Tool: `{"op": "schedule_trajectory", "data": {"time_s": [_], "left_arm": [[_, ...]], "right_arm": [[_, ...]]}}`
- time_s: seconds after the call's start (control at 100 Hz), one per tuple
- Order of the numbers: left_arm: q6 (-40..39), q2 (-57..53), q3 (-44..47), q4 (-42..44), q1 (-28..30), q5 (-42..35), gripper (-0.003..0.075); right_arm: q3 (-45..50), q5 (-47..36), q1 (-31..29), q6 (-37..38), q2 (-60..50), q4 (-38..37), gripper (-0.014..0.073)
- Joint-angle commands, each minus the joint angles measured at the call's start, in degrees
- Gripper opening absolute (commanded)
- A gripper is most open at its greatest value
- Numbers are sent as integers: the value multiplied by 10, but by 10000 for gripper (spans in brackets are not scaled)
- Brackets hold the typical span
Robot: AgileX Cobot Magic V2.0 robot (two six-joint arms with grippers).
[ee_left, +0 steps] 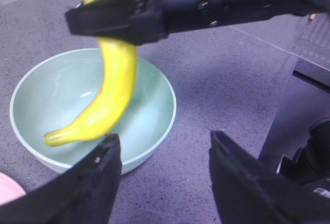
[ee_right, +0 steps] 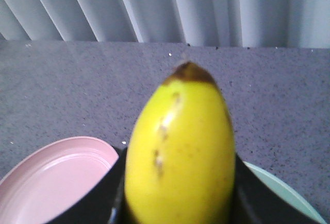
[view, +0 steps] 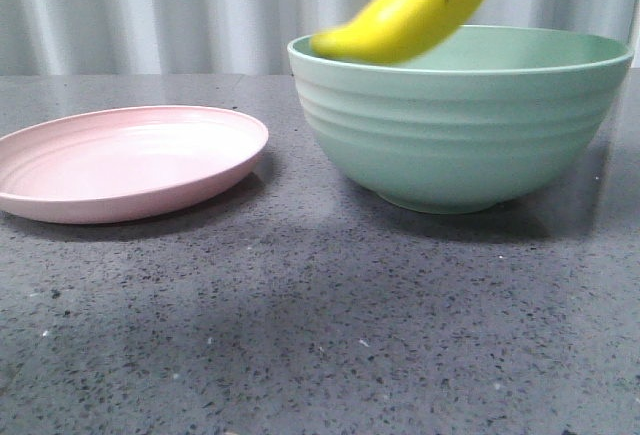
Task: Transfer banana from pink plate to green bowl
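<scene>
A: Where's the banana (view: 415,10)?

B: In the air over the green bowl (view: 460,125), hanging at a slant. Low end sits just above the rim nearest the plate. Not touching the bowl from what I can see.

A: Who's got it?

B: Right gripper (ee_left: 111,15). Jaws pinched on the upper part of the banana; the right wrist view shows black fingers pressed to both sides. Holding it high up lets the long free end point down into the bowl, so I'd judge the drop lands inside.

A: Left arm?

B: Left gripper (ee_left: 165,154) spread wide, holding nothing, hovering beside the bowl and clear of it.

A: Banana condition?

B: Bright yellow, glossy, curved. Dark brown tip, a few small brown flecks down one face. Looks plastic. Slightly blurred in the front view.

A: Plate?

B: Pink plate (view: 125,160) has nothing on it, just beside the bowl on the grey speckled table (view: 320,335). The lift looks done; lowering and release remain.
</scene>
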Motion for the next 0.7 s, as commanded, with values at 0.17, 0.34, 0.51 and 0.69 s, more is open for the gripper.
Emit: {"op": "schedule_trajectory", "data": {"time_s": [0.17,0.34,0.51,0.69], "left_arm": [[2,-11,-20,-10,1,-32,356],[2,-11,-20,-10,1,-31,356],[2,-11,-20,-10,1,-31,356],[2,-11,-20,-10,1,-32,356]], "right_arm": [[-19,-52,-1,-6,58,-7,-70],[-19,-46,-1,-6,70,-12,153],[-19,-47,-1,-6,70,-12,410],[-19,-52,-1,-6,70,-13,417]]}}
